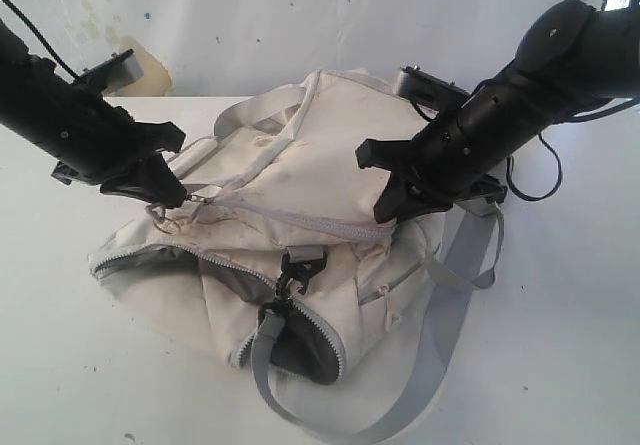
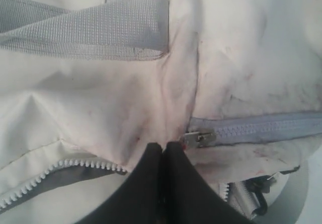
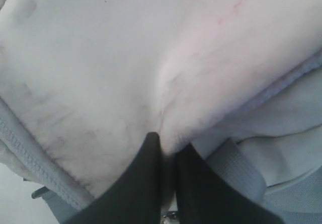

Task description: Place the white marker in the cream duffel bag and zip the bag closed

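The cream duffel bag (image 1: 300, 180) lies crumpled in the middle of the white table. Its top zipper (image 1: 300, 217) is zipped shut along its length, with the metal slider (image 1: 196, 200) at the left end. My left gripper (image 1: 165, 197) is shut on the pull of that slider (image 2: 198, 137); the fingertips (image 2: 153, 151) meet with the thin pull pinched between them. At the zipper's other end my right gripper (image 1: 393, 215) is shut on a fold of the bag (image 3: 166, 98). A lower zipper (image 1: 150, 250) stands open, showing dark grey lining (image 1: 300, 350). The white marker is out of view.
A long light grey strap (image 1: 440, 355) loops off the bag toward the front right of the table (image 1: 560, 345). A black buckle (image 1: 300, 265) hangs at the bag's front. A grey handle strap (image 2: 90, 30) lies across the fabric in the left wrist view.
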